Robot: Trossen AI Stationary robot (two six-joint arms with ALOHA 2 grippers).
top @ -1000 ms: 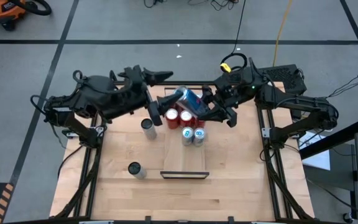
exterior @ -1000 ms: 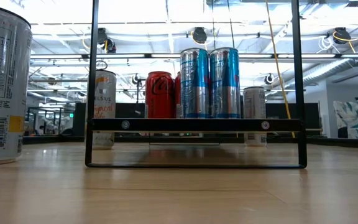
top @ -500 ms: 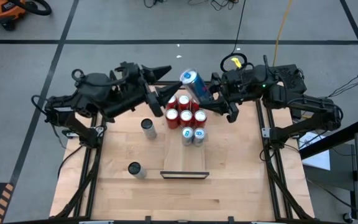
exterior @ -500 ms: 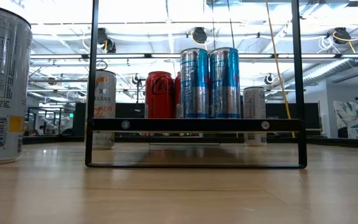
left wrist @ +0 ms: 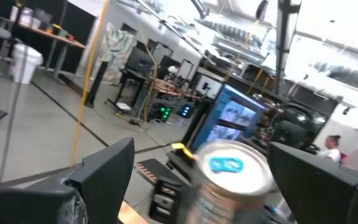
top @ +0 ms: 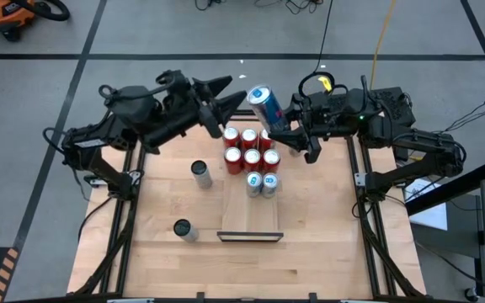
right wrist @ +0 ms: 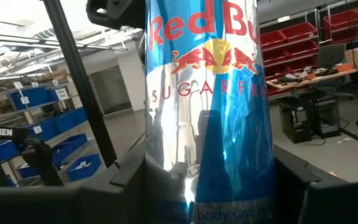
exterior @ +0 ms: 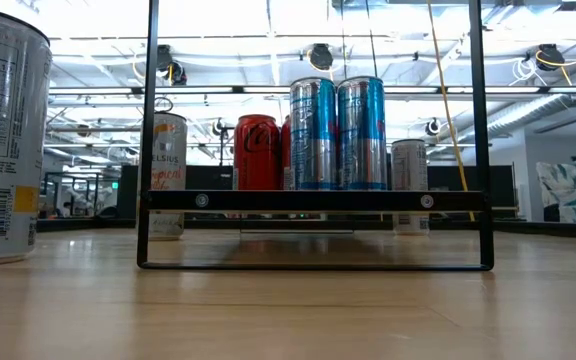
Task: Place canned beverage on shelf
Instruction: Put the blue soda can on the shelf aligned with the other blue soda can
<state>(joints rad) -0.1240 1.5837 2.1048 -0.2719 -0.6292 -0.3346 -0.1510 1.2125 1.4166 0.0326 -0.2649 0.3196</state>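
My right gripper (top: 285, 129) is shut on a blue and silver Red Bull can (top: 265, 107), in the air over the far end of the shelf (top: 251, 220). The can fills the right wrist view (right wrist: 207, 106). My left gripper (top: 231, 98) is open just left of the can. Its two fingers stand apart and point toward the can's top (left wrist: 235, 167) without touching it. The light-wood shelf holds several red cans (top: 251, 156) and two blue cans (top: 261, 183), all standing upright. They also show in the low view (exterior: 338, 135). My right gripper pinches the can's lower body (right wrist: 210, 202) between its two fingers, one on each side. The fingers come from the table's right, across the can. The can is lifted clear and tilted, its top (top: 258, 93) toward the far left.
Two silver cans stand on the table left of the shelf, one in the middle (top: 200, 173) and one nearer the front (top: 183, 229). In the low view a large Celsius can (exterior: 3, 140) stands close at the left. The shelf's near half is bare wood.
My right gripper has carried the blue can up and toward the table's far edge, away from the red cans, and the can has tipped nearer to upright. My left gripper has also gone toward the far edge and stays beside the can's top.
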